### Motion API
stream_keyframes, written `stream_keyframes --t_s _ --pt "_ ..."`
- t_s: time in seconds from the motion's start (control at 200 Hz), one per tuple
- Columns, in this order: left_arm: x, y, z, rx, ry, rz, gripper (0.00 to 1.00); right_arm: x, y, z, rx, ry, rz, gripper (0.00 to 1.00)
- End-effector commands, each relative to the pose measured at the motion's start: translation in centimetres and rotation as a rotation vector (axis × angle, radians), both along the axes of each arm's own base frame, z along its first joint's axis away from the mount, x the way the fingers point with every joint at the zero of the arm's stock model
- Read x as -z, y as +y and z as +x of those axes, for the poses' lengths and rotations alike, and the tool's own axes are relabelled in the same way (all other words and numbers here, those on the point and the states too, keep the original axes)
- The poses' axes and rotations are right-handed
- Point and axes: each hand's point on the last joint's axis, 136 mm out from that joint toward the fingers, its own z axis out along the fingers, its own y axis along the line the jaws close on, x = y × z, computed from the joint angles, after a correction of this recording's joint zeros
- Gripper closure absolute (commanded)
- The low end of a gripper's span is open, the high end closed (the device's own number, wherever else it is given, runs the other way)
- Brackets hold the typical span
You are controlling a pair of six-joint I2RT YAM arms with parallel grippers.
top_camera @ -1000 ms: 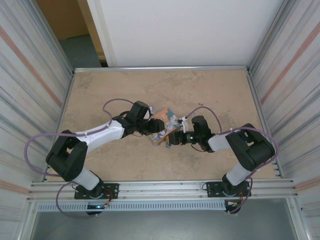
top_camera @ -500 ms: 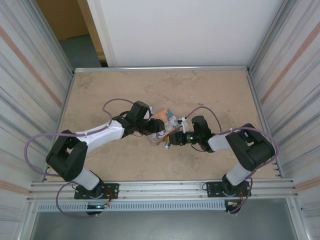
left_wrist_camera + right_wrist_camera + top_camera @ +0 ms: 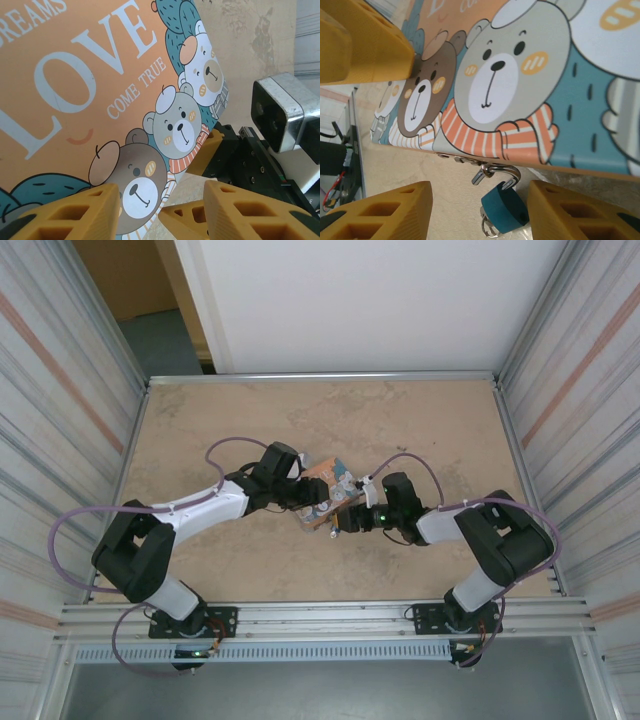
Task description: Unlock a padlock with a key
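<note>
Box: orange lid printed "LOVE" and "COME TRUE", with four cartoon bears along its teal edge.
Left gripper: two yellow fingers at the bottom, spread apart, with the box beyond them.
Right gripper: black body, yellow fingers apart, near the box's bear corner.
Table: beige, mottled.

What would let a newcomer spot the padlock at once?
Mid-table lies an orange-and-teal box printed with cartoon bears. The padlock is hooked by its silver shackle through a hasp on the box's edge, inside the open right gripper. It is the only tiny, plain teal piece.
</note>
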Motion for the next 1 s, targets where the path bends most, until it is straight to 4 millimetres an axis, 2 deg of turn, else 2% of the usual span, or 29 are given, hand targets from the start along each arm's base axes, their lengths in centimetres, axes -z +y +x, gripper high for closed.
stream_keyframes --t_s 0.0,0.22,0.491,0.766,0.997 --pt "0.8 0.3 -0.4 -0.005 0.032 0.007 0.53 0.5 -0.2 0.2 0.004 -0.005 -0.026 0.45" --pt "0.9 0.3 -0.4 -0.005 0.036 0.008 0.53 0.7 1.0 0.4 -0.014 -0.001 -0.009 0.44" --pt "1.1 0.3 -0.5 -0.006 0.04 0.008 0.53 -0.6 2.5 0.3 -0.065 -0.014 0.065 0.5" --pt "1.2 0.3 -0.6 -0.005 0.042 0.009 0.53 -1.5 2.4 -0.4 -0.089 -0.038 0.085 0.58" --pt "1.2 0.4 -0.5 -0.007 0.043 0.011 0.53 -1.0 1.9 -0.7 -0.094 -0.035 0.061 0.65"
